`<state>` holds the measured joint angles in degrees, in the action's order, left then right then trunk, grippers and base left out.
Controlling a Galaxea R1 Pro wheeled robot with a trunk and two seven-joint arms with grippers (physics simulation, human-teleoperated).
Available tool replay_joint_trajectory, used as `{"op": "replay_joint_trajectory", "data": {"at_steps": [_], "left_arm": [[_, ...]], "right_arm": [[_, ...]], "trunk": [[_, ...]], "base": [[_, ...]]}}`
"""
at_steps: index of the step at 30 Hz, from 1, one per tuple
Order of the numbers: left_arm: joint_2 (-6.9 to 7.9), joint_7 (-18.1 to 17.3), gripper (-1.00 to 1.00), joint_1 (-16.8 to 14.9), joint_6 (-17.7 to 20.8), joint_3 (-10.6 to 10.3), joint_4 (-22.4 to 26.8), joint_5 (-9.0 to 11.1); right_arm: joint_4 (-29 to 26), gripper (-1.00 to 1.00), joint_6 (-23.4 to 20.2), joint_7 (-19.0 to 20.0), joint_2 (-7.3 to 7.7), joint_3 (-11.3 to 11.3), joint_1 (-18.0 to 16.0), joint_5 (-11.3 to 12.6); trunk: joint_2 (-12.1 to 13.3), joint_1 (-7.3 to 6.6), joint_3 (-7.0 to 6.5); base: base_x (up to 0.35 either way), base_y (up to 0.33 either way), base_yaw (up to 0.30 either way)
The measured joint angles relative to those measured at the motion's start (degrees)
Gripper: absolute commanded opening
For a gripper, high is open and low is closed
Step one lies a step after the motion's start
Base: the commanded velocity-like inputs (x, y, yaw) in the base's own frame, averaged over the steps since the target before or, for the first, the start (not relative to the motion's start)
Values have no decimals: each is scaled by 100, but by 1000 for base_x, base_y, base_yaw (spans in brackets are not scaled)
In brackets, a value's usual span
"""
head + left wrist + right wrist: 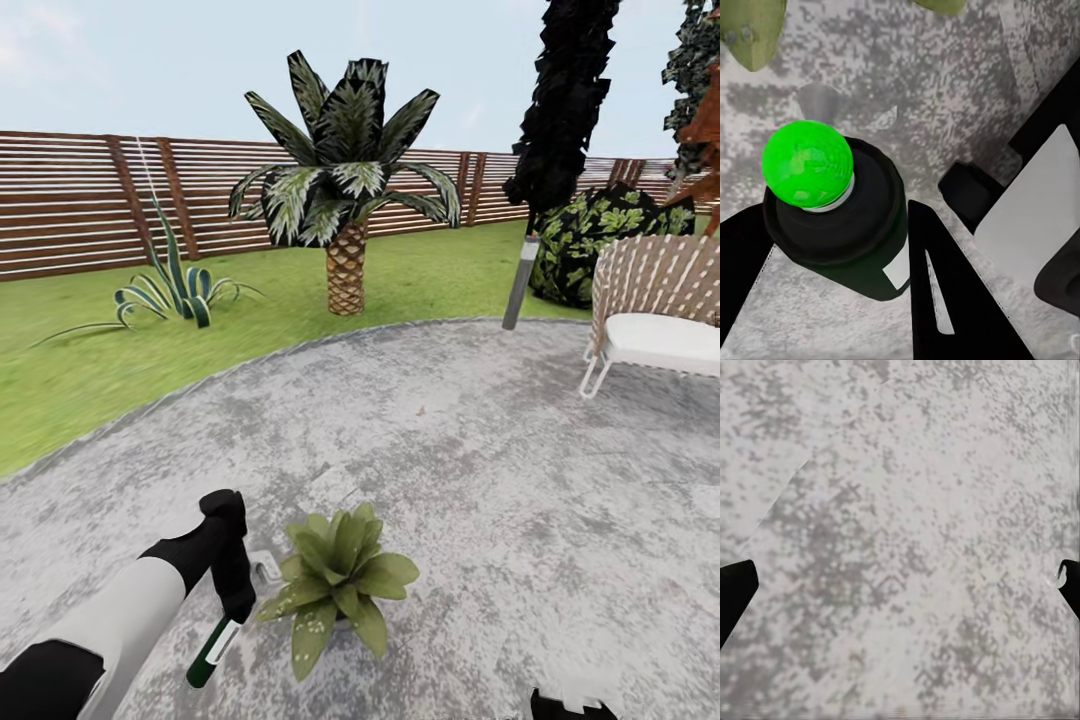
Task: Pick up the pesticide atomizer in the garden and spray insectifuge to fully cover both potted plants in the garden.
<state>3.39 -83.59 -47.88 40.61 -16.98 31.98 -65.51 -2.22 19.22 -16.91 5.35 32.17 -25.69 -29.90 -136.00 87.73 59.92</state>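
My left gripper [237,603] is shut on the pesticide atomizer [212,650], a slim dark green bottle with a white label band that hangs tilted just above the grey patio. In the left wrist view the atomizer [862,225] shows a bright green round top between my two black fingers [945,300]. One potted plant [340,580], a low rosette of speckled green leaves, stands on the patio right beside the bottle. The second potted plant is out of view. My right gripper [900,585] is open over bare patio, with nothing between its fingertips.
A tall palm [345,200] and a spiky thin-leaved plant [170,290] grow on the lawn before the slat fence [70,200]. A grey bollard lamp [520,280], dark bushes [590,240] and a wicker chair [655,310] stand at the far right of the patio [450,440].
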Motion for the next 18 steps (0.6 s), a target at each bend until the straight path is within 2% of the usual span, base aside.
{"op": "replay_joint_trajectory", "data": {"at_steps": [3,6,12,18], "left_arm": [[29,165,-100,1,0,1,3,-8],[23,474,-100,1,1,3,6,-9],[33,516,-100,-1,12,5,15,0],[34,484,-100,-47,28,4,22,-1]], "right_arm": [[0,100,-3,0,-6,-2,0,0],[0,100,-4,0,-7,-2,0,0],[0,100,-2,-2,-8,-2,0,0],[16,100,0,8,6,-2,-1,-16]], "trunk": [[0,0,-6],[0,0,-8],[0,0,-8],[0,0,-8]], "base": [[1,1,-257],[0,0,-257],[0,0,-233],[0,0,-24]]}}
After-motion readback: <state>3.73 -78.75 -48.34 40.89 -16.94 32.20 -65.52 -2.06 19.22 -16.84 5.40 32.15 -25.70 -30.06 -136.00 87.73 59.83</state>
